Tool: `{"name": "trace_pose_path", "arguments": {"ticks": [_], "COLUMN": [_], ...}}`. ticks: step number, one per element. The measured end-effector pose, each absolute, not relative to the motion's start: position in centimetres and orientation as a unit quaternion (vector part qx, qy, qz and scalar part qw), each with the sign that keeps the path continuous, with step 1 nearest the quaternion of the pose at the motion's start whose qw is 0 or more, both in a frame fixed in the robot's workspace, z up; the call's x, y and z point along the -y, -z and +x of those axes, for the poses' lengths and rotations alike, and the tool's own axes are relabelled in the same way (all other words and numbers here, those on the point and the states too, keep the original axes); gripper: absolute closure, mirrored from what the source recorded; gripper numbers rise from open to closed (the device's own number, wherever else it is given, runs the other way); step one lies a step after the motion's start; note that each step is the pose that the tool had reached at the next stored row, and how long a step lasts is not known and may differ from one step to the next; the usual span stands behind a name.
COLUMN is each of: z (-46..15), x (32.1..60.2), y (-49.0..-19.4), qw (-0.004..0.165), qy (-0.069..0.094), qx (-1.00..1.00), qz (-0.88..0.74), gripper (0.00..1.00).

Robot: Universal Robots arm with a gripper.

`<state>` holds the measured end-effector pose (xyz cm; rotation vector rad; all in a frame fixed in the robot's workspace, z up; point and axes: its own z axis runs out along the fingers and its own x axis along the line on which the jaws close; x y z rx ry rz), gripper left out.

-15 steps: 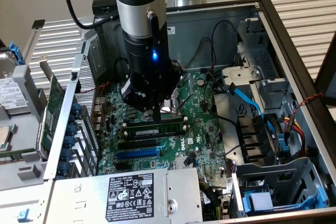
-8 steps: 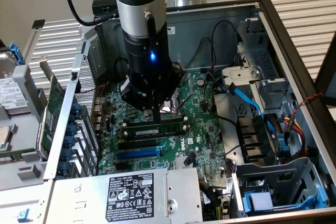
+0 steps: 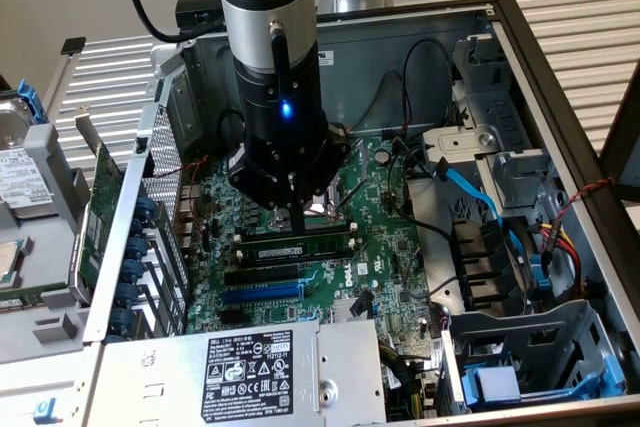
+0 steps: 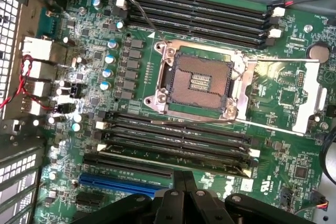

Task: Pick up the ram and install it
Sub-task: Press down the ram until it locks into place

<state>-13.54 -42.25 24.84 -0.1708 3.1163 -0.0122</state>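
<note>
From my station I see the gripper (image 3: pixel 300 215) lowered into the open computer case (image 3: pixel 560 77), its black body with a blue light hanging directly above the motherboard (image 3: pixel 385 247). A single dark finger (image 3: pixel 299 217) reaches down to the ram (image 3: pixel 295 246), which lies lengthwise in one of the black memory slots (image 3: pixel 300 259) just below the CPU socket (image 3: pixel 330 202) in the exterior view; the finger tip appears to touch the stick's upper edge, though I can't be sure of contact from this angle. In the wrist view the gripper (image 4: pixel 181 195) shows as dark, closely bunched finger parts (image 4: pixel 181 182) over the blue expansion slot (image 4: pixel 123 183), and the ram (image 4: pixel 173 157) sits as a thin strip in the slot bank nearest the fingers, with a white clip (image 4: pixel 254 153) at one end. The jaws look drawn narrow together and nothing is gripped between them. The open CPU socket (image 4: pixel 202 80) with its metal frame sits between this bank and a second bank of four empty slots (image 4: pixel 199 14) on the far side. In the exterior view, a power supply (image 3: pixel 250 372) with a black label lies along the near edge of the case, blue cables (image 3: pixel 470 192) run toward the drive bays on the exterior view's right, and a green expansion card (image 3: pixel 100 202) stands outside the case on the exterior view's left.
</note>
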Motion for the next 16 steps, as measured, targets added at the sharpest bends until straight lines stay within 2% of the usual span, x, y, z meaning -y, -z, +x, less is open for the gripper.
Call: {"name": "trace_pose_path", "arguments": {"ticks": [16], "z": [-13.54], "x": [42.25], "y": [-24.84], "qw": [0.010], "qy": [0.005], "qx": [-1.000], "qz": [0.018], "gripper": [0.90]}}
